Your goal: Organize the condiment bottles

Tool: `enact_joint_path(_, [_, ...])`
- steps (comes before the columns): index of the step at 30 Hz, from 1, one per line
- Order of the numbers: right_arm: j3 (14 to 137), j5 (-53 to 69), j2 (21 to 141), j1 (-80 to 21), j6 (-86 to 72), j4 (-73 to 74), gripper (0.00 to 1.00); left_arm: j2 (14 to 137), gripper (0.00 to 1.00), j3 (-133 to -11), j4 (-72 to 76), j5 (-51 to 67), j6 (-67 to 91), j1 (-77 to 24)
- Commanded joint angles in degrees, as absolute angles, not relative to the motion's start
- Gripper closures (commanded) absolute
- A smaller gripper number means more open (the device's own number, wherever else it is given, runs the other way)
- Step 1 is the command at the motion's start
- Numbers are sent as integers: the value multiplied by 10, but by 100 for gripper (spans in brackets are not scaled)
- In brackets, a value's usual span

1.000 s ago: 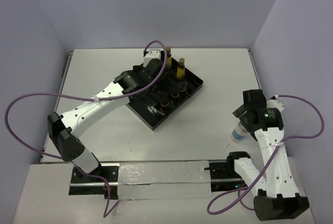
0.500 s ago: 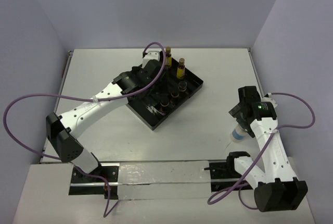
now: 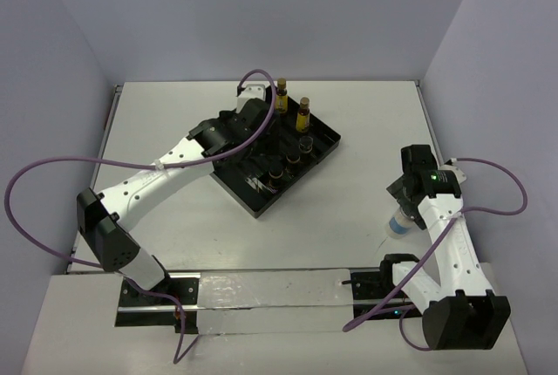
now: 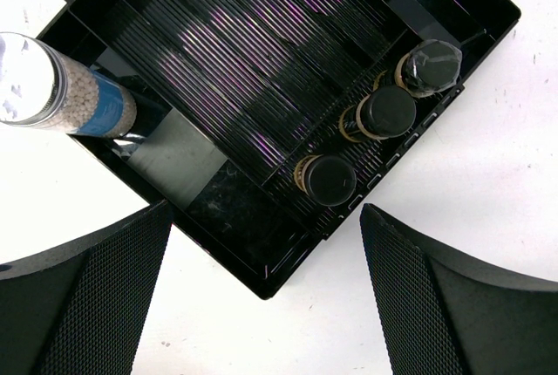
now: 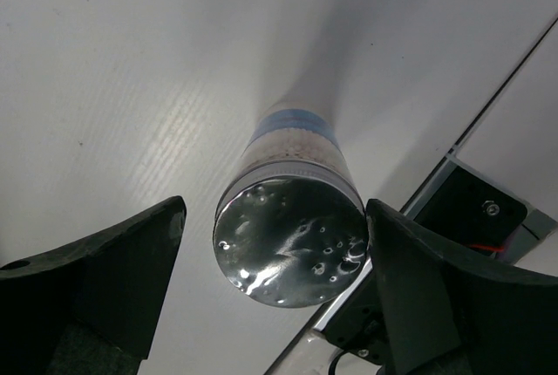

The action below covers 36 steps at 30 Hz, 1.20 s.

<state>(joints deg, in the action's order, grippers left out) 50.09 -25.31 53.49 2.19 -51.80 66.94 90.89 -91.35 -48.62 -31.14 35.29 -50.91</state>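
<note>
A black ridged tray sits mid-table. Three short dark bottles with black caps stand in a row in its right channel and also show in the top view. Two amber bottles stand at its far side. A blue-labelled bottle stands at the tray's left edge. My left gripper hovers open and empty above the tray's left side. Another blue-labelled bottle with a shiny lid stands on the table at the right. My right gripper is open just above it, one finger on each side of the lid.
A metal rail runs along the table's near edge by both arm bases. The table's right edge lies close beside the right bottle. Purple cables loop beside each arm.
My right gripper has shifted a little left and back over the standing bottle, which has not moved. My left gripper has drifted slightly to the left.
</note>
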Motion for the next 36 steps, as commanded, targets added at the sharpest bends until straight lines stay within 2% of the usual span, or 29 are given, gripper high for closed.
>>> enact_joint_path(1, [500, -273, 527, 27, -529, 652, 13, 912, 3, -917, -473, -312, 345, -503])
enact_joint_path(5, [500, -273, 515, 28, -530, 654, 23, 916, 4, -920, -475, -312, 345, -503])
enact_joint_path(9, [494, -263, 498, 28, -526, 646, 37, 918, 3, -921, -478, -313, 346, -503])
enact_joint_path(15, [493, -231, 481, 28, -491, 616, 76, 900, 3, -928, -502, -329, 348, -484])
enact_joint_path(19, [516, -208, 490, 27, -458, 592, 89, 879, 4, -935, -514, -323, 345, -449])
enact_joint_path(25, [581, -188, 527, 27, -381, 589, 91, 834, 3, -938, -531, -317, 345, -352])
enact_joint_path(36, [805, -115, 608, 8, -317, 568, 91, 790, 4, -907, -534, -232, 343, -180])
